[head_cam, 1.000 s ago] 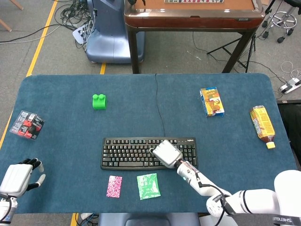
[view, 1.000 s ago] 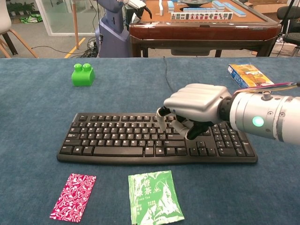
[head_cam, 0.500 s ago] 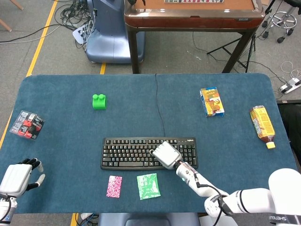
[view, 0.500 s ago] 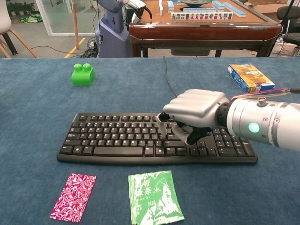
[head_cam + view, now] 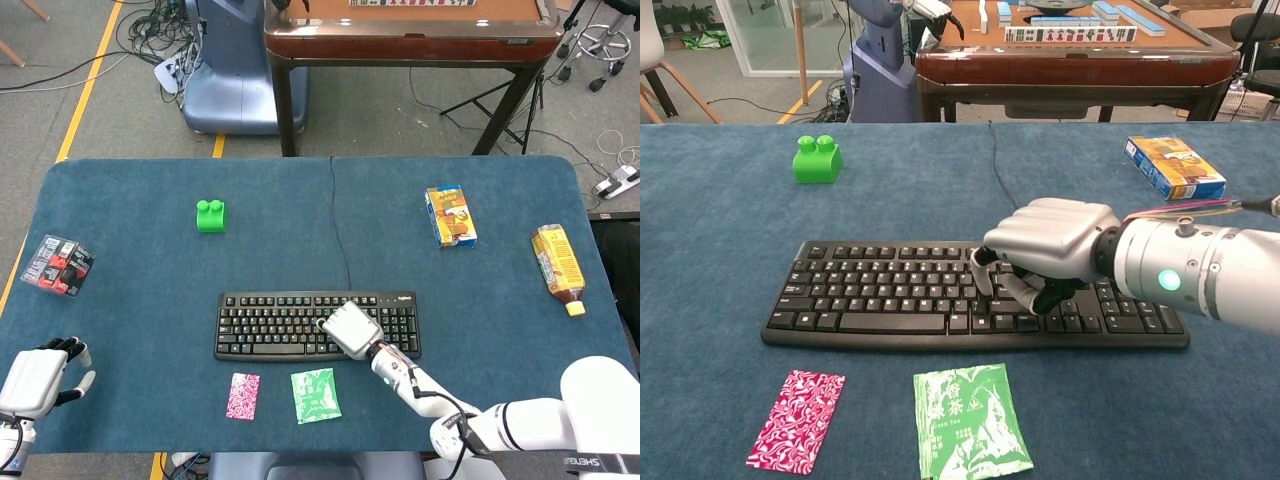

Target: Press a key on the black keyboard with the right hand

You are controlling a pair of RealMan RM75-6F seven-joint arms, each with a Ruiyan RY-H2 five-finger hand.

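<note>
The black keyboard (image 5: 285, 326) (image 5: 890, 297) lies at the table's front centre, its cable running to the far edge. My right hand (image 5: 350, 329) (image 5: 1048, 248) is over the keyboard's right-of-centre keys, fingers curled under, one extended fingertip (image 5: 982, 281) down on a key in the middle rows. My left hand (image 5: 38, 377) rests at the front left corner of the table, fingers apart, holding nothing; only the head view shows it.
A green block (image 5: 210, 215) (image 5: 817, 159) stands back left. A pink packet (image 5: 243, 396) (image 5: 796, 420) and a green packet (image 5: 316, 395) (image 5: 969, 421) lie before the keyboard. An orange box (image 5: 450, 216) (image 5: 1174, 165), a bottle (image 5: 557, 265) and a clear box (image 5: 57, 265) sit near the edges.
My right hand has sunk lower and shifted slightly left and forward over the keyboard, bringing its fingertip down onto the keys. The left hand has stayed put.
</note>
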